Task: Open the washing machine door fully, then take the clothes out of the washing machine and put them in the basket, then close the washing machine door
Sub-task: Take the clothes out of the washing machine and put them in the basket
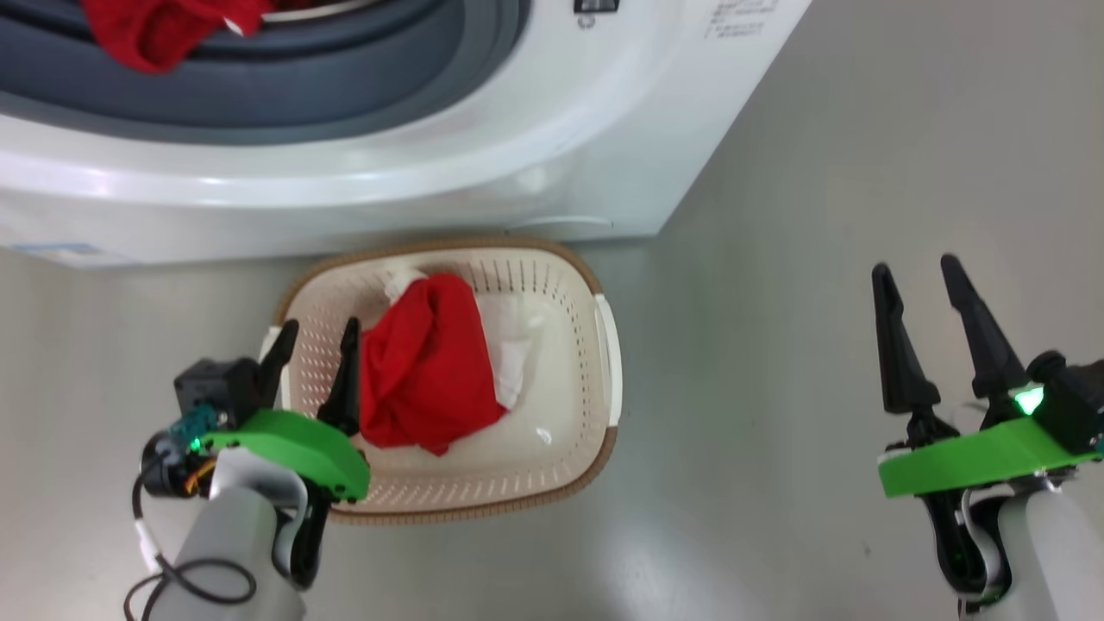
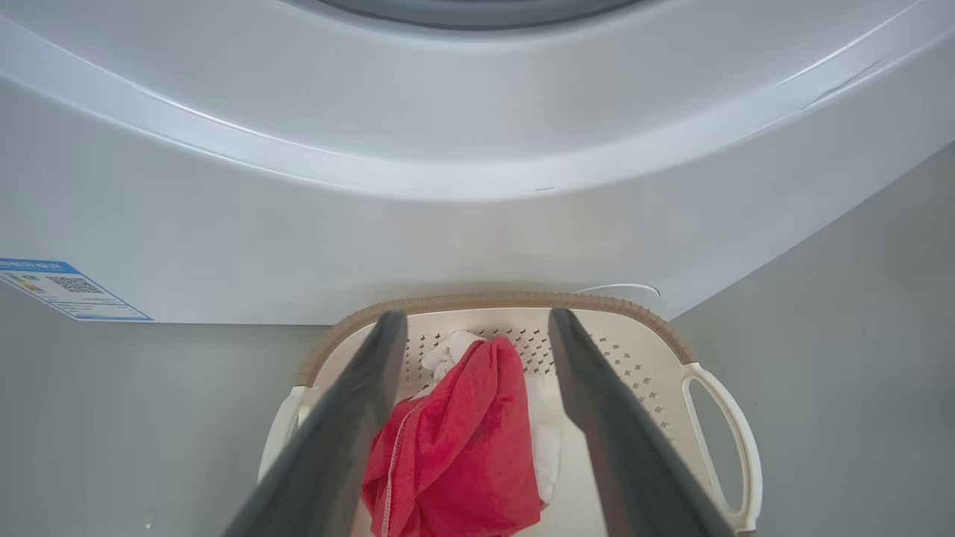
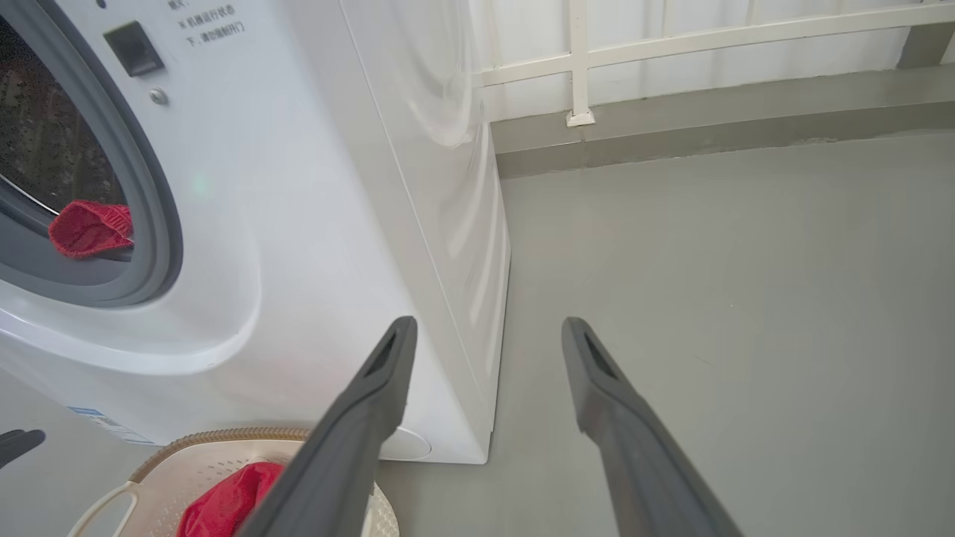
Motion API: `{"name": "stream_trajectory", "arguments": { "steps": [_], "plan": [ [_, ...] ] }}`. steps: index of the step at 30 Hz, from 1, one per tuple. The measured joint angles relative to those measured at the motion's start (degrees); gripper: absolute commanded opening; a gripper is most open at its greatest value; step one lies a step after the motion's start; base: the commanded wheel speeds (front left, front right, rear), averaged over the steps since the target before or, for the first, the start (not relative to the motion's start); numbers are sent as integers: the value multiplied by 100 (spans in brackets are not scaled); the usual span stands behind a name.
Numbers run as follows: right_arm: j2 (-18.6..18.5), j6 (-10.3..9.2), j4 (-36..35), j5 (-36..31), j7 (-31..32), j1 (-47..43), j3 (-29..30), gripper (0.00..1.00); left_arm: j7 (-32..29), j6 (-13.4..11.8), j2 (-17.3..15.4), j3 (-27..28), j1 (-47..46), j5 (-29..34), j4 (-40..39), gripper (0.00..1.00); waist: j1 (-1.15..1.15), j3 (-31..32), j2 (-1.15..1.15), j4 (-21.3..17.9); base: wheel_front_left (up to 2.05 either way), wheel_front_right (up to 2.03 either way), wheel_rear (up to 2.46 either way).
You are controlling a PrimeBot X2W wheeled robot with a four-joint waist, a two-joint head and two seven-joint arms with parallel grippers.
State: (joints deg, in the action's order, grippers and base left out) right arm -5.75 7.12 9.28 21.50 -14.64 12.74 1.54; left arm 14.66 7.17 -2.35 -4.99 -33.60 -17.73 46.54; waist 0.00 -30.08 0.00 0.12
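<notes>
One garment is in, one is left at the drum mouth.

The washing machine (image 1: 483, 172) has the basket (image 1: 448, 246) set on the floor right against its front, so clothes drop only a short way. A red garment (image 1: 427, 362) lies in the basket, and a second red garment (image 1: 155, 30) drapes over the grey ring (image 1: 345, 78), which I judge comes next. My left gripper (image 1: 319, 328) hovers at the basket's left edge, fingers spread and empty. My right gripper (image 1: 914, 266) waits well apart over the floor, also spread.
</notes>
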Motion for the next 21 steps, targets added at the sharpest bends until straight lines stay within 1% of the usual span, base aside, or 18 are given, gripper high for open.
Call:
{"name": "stream_trajectory", "arguments": {
  "steps": [9, 15, 21],
  "plan": [
    [-114, 0, 116, 7, 0, -421, -30, 100, 0, 0, -34, 152, 742, 148, -772, 100, 0, 749, 0, 74, 0, 0, 0],
    [-122, 0, 187, 8, 0, -693, -31, 100, 0, 0, -70, 287, 1250, 218, -1250, 100, 0, 1198, 0, 122, 0, 0, 0],
    [-131, 0, 255, 16, 0, -989, -36, 100, -1, 0, -96, 302, 1779, 296, -1745, 100, 0, 1640, 0, 160, 0, 0, 0]
  ]
}}
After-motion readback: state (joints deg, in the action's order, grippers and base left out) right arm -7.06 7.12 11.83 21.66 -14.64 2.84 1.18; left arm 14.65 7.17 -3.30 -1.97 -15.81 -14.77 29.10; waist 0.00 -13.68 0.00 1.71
